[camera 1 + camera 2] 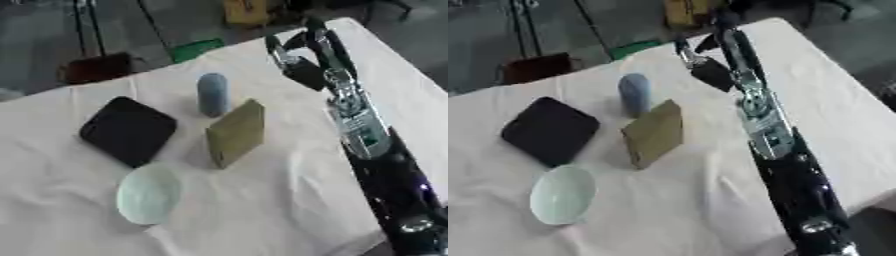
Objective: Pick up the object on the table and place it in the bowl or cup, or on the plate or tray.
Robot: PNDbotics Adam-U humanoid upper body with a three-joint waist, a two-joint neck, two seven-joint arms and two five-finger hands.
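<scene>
Surface: white cloth, rumpled.
Right arm: stretched far across.
Right hand: raised, fingers curled, empty.
Block: olive, in front of blue cup, right of black plate and pale bowl.

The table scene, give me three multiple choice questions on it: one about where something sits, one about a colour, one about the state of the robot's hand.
1. Where is the pale green bowl relative to the black square plate?
A. nearer the camera
B. on top of it
C. beyond it

2. What colour is the upright cylinder?
A. red
B. blue-grey
C. yellow

3. What is the right hand doing?
A. gripping the olive box
B. resting in the bowl
C. holding nothing, beyond the items

Answers: A, the bowl lies below the plate in view. B, its surface is blue-grey. C, the hand is clear of every item.
</scene>
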